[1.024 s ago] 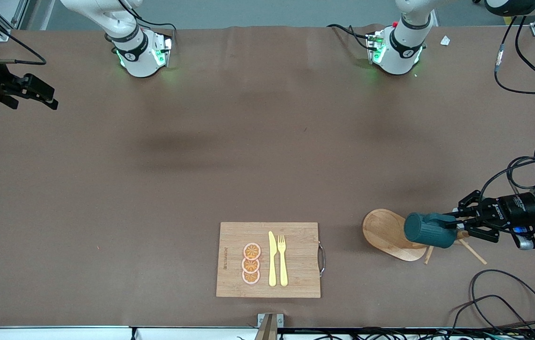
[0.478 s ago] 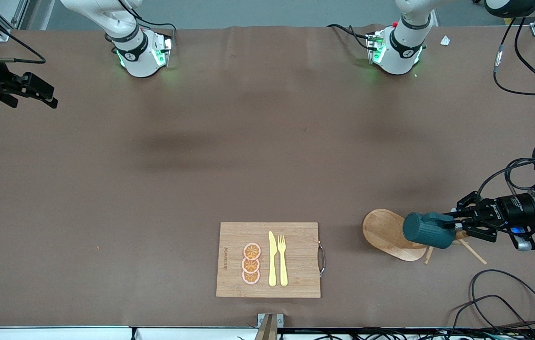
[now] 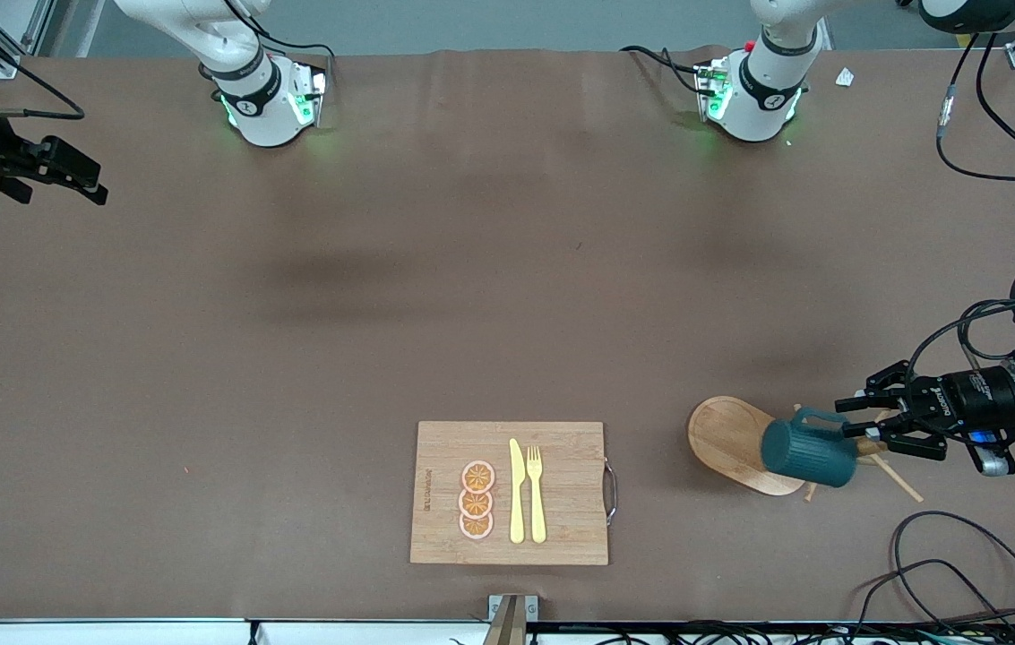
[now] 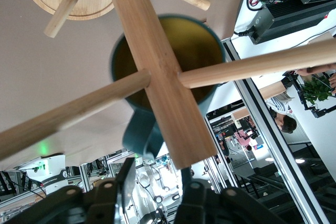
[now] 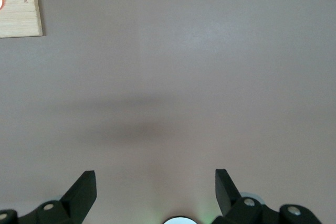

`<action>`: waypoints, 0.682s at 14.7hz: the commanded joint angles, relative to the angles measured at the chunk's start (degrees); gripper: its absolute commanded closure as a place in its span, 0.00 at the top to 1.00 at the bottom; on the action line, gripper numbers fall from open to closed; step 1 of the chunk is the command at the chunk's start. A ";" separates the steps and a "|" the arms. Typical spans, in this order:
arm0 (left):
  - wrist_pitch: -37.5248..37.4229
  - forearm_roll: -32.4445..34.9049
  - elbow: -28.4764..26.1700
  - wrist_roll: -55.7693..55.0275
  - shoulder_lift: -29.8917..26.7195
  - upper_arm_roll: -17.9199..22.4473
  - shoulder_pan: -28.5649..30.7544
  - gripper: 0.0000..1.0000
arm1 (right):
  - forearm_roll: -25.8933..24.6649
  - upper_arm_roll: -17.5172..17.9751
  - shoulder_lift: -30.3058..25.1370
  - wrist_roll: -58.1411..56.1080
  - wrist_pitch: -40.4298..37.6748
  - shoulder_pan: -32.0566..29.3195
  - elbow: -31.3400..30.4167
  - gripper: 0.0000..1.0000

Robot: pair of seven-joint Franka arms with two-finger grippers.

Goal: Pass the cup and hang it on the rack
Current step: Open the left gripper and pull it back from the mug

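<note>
Now the cup [image 3: 809, 452] hangs tilted on the rack [image 3: 735, 443], its handle hooked over one of the thin pegs and its dark teal body lying over the end of the oval base that points toward the left arm's end of the table. Seen from the left wrist view, the cup [image 4: 167, 72] shows its yellowish-brown inside, with the wooden post [image 4: 152, 72] crossing in front of it. Just beside the handle, the left gripper [image 3: 865, 421] is over the pegs at the rack's edge; its fingers [image 4: 126, 174] are parted a little and hold nothing, with a gap between them and the handle. Over the table edge at the right arm's end, the right gripper [image 3: 77, 179] waits well apart from everything, its fingers [image 5: 84, 190] spread wide above bare brown tabletop. A bamboo cutting board [image 3: 507, 493] lies nearer to the front camera, toward the table's middle, carrying three orange slices [image 3: 477, 500], a yellow knife [image 3: 517, 491] and a yellow fork [image 3: 536, 493] side by side.
</note>
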 commanded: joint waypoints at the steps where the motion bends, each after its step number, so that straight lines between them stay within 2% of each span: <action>1: -0.98 -1.05 0.74 -0.05 -0.12 -0.31 0.42 0.50 | -0.27 -0.21 -0.69 -0.53 -0.52 -1.25 -0.02 1.00; 3: -0.98 -0.79 0.83 -0.49 -0.73 -0.92 0.25 0.63 | -0.27 -0.29 -0.68 -1.68 -0.52 -1.34 -0.02 1.00; 4: -0.98 -0.52 0.83 -0.41 -1.78 -0.92 -0.01 0.84 | -0.27 -0.29 -0.77 -2.03 -0.52 -1.43 -0.02 1.00; 5: -0.98 -0.17 0.83 -0.41 -3.18 -1.01 -0.45 1.00 | -0.27 -0.29 -0.77 -2.12 -0.52 -1.86 -0.02 1.00; 8: -1.07 7.27 0.83 -0.58 -7.93 -1.62 -3.00 1.00 | -0.36 -0.29 -0.86 -3.09 -0.61 -2.13 -0.19 1.00; 10: -1.07 14.99 0.83 -0.49 -11.79 -3.63 -4.05 1.00 | -0.36 -0.29 -0.77 -3.09 -0.61 -2.31 -0.19 1.00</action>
